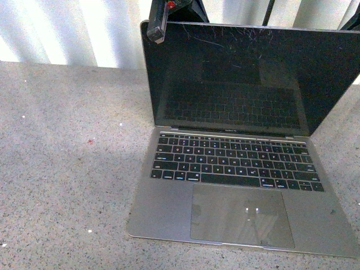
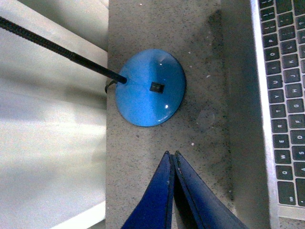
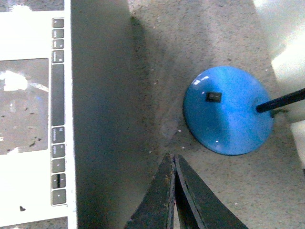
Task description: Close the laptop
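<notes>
The laptop (image 1: 242,169) stands open on the speckled table, its scratched dark screen (image 1: 247,73) upright and the keys and trackpad facing me. My left gripper (image 1: 159,35) shows at the lid's top left corner, behind the top edge. In the left wrist view its blue fingers (image 2: 171,155) are shut and empty above the table behind the grey lid (image 2: 238,119), with the keyboard (image 2: 286,95) beyond. In the right wrist view my right gripper (image 3: 172,157) is shut and empty, just behind the grey lid back (image 3: 100,119).
A blue round stand base (image 2: 150,88) with a black rod sits on the table behind the laptop; one also shows in the right wrist view (image 3: 228,109). A pale wall (image 1: 67,28) runs along the table's far edge.
</notes>
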`<state>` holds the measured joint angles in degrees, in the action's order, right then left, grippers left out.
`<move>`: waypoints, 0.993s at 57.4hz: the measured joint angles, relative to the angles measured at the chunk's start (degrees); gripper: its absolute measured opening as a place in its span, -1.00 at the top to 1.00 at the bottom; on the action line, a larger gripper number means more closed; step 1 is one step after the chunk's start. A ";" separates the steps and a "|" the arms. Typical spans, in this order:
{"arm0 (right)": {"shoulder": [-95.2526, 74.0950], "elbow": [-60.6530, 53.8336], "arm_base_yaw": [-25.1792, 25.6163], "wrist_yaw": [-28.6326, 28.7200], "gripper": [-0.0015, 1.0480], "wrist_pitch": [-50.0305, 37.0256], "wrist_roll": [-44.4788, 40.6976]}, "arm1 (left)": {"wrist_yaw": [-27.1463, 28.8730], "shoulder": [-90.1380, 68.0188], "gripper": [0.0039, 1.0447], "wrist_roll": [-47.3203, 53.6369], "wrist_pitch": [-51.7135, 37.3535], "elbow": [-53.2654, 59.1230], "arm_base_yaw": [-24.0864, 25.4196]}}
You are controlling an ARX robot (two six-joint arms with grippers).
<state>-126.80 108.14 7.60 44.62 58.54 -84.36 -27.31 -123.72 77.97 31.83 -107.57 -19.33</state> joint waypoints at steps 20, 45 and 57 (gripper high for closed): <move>4.02 -5.68 -1.99 -0.55 0.94 2.03 -1.86 | -1.14 4.55 0.94 2.08 -1.22 8.94 -1.27; 6.71 -13.16 -4.46 -1.05 0.94 -0.61 -2.45 | -1.20 7.08 0.94 3.02 -5.35 18.27 -2.82; 7.26 -17.75 -6.03 -0.98 0.94 -3.37 -2.01 | -2.27 6.40 0.94 2.43 -8.24 23.54 -3.17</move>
<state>-119.55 90.39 1.56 43.64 55.18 -86.37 -29.58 -117.32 80.40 23.59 -84.03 -22.50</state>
